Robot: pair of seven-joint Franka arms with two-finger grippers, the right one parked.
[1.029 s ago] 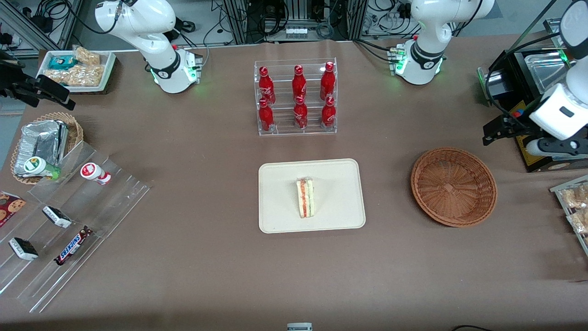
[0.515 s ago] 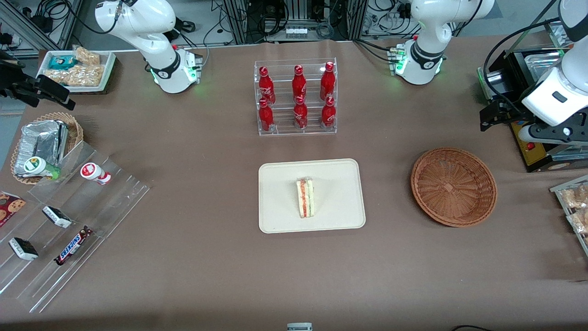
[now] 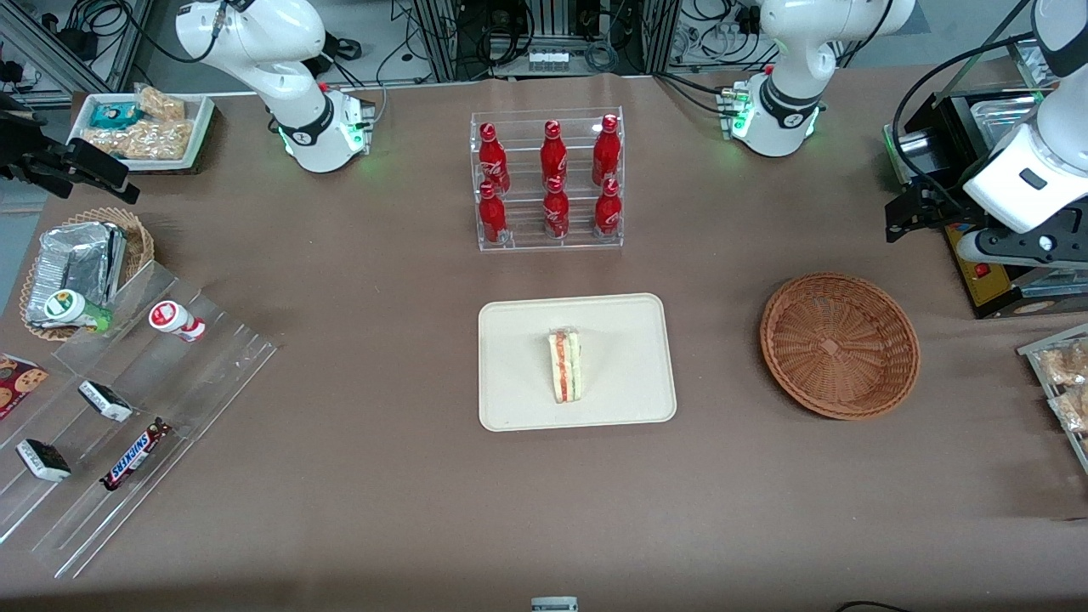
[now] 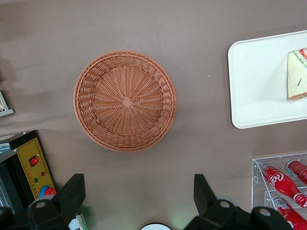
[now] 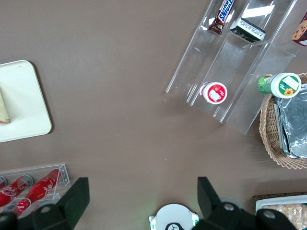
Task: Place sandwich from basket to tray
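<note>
We find the sandwich [image 3: 565,366] lying on the tray [image 3: 510,404]. The basket [image 3: 839,344], at the tray's three o'clock, holds nothing. The gripper [image 4: 136,194] hangs above the worktop [image 3: 382,493], fingers [image 4: 72,194] apart.

Left arm [image 3: 1033,170]: glossy white rounded shells are joining at black seams, a small dark slot marking one shell. Black cables [image 3: 943,81] are looping off it. The claw [image 4: 136,203] is matte black with wedge-shaped fingers [image 4: 72,194], set wide apart. A green light is glowing at the white base [image 3: 769,119].
</note>
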